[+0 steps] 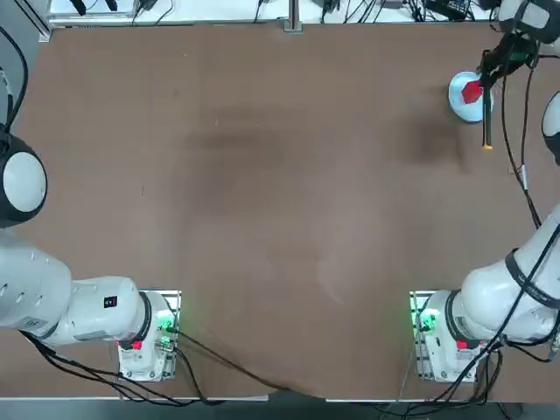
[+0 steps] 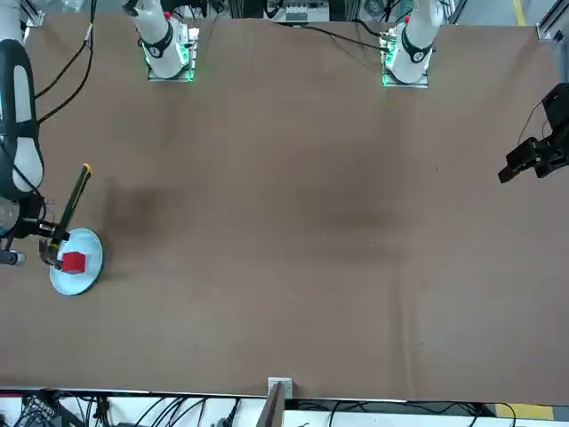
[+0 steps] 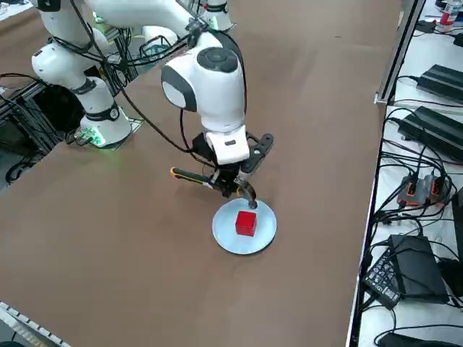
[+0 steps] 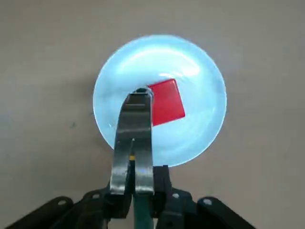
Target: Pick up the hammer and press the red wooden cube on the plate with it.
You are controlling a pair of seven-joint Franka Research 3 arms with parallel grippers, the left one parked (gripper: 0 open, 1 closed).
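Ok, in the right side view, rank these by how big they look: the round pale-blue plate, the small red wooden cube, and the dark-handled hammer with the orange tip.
1. Round pale-blue plate, widest. The dark-handled hammer, held in the right gripper, looks longer but far thinner; the gripper hides part of it, so this ranking is unsure.
2. Small red wooden cube, clearly smallest, sitting on the plate.

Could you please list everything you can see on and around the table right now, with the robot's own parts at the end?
Plate: one, pale blue-white, on the table's far right corner area as the robot faces it.
Red wooden cube: one, bright red, resting on the plate.
Hammer: one, dark handle with orange tip, grey head over the plate beside the cube, held off the table.
Table: one, brown, otherwise bare.
Cables and electronics: several, black, beyond the table's edge.
Right tool: one, black, above the plate, shut on the hammer.
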